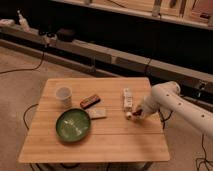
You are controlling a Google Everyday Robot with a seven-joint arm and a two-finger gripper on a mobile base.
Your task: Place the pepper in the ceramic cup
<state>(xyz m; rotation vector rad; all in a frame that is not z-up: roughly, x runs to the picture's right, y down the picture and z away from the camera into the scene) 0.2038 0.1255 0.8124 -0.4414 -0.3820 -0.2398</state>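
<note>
The off-white ceramic cup point(63, 95) stands upright on the left part of the wooden table point(115, 145). My gripper point(133, 114) is low over the table's right part, at the end of the white arm point(167, 100) that reaches in from the right. A small reddish thing, seemingly the pepper point(130, 115), shows at the gripper's tip, just below a white packet point(128, 98). I cannot tell whether the gripper holds it. The cup is far to the left of the gripper.
A round green plate point(74, 125) lies front left, below the cup. A flat brown bar point(90, 101) and a pale flat block point(97, 114) lie between cup and gripper. A dark shelf and cables run behind the table.
</note>
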